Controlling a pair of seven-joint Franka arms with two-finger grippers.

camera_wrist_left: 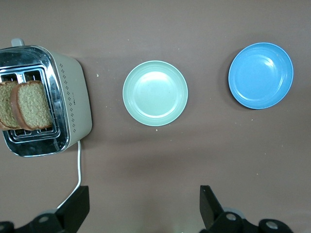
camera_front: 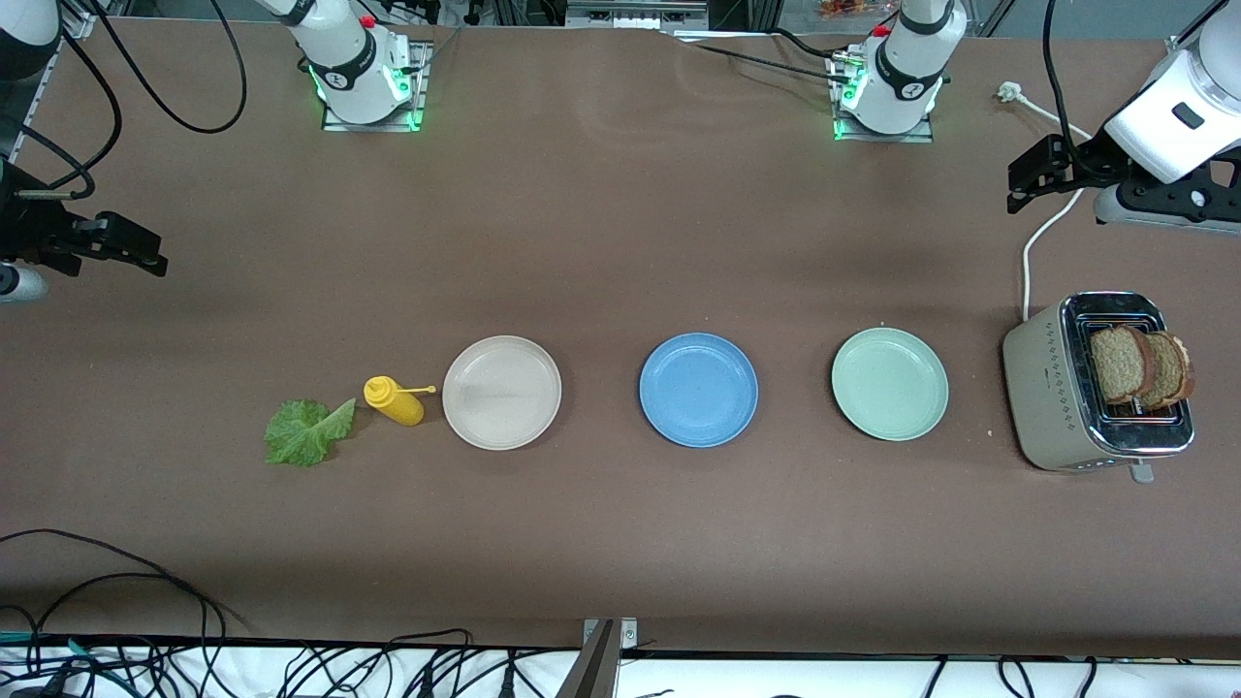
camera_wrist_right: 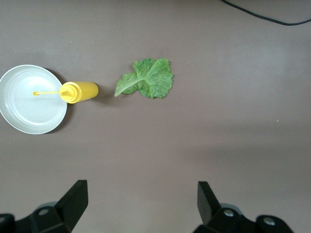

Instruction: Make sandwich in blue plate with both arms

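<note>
The blue plate [camera_front: 698, 390] [camera_wrist_left: 261, 75] lies bare at the middle of the table. Two brown bread slices [camera_front: 1139, 366] [camera_wrist_left: 26, 104] stand upright in the toaster [camera_front: 1042, 388] [camera_wrist_left: 73, 97] at the left arm's end. A green lettuce leaf [camera_front: 308, 432] [camera_wrist_right: 146, 78] lies flat on the table toward the right arm's end. My left gripper [camera_front: 1030, 184] [camera_wrist_left: 144, 204] hangs open and holds nothing, over the toaster's white cable. My right gripper [camera_front: 145, 250] [camera_wrist_right: 142, 201] hangs open and holds nothing, over bare table at the right arm's end.
A pale-green plate [camera_front: 889, 383] [camera_wrist_left: 155, 92] sits between the blue plate and the toaster. A cream plate [camera_front: 501, 392] [camera_wrist_right: 33, 99] and a yellow squeeze bottle [camera_front: 393, 400] [camera_wrist_right: 80, 91] on its side lie between the blue plate and the lettuce. The white cable [camera_front: 1042, 233] runs from the toaster.
</note>
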